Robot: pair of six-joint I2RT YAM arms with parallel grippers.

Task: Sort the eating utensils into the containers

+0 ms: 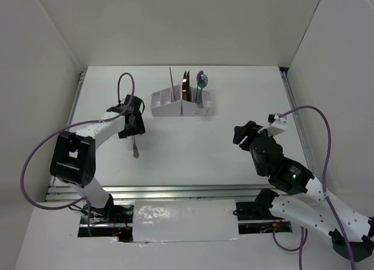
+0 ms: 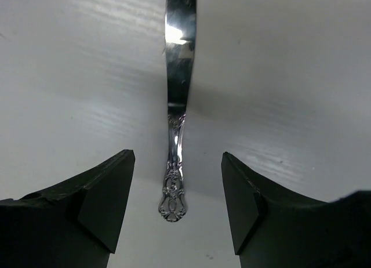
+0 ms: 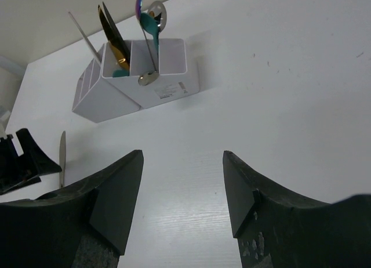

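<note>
Left wrist view showed the left gripper (image 2: 177,163) spread wide astride the silver knife (image 2: 177,123), which lay untouched on the table (image 2: 290,76); the right gripper (image 3: 182,163) gaped empty, well apart from the organizer box (image 3: 168,88).

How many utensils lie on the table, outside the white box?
1: a silver knife lies flat on the table, beneath the open left gripper. Others may be hidden.

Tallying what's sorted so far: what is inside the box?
A thin stick, a gold piece, an iridescent spoon and a teal spoon stand in the box. Its walls hide their lower ends and the compartment floors.
</note>
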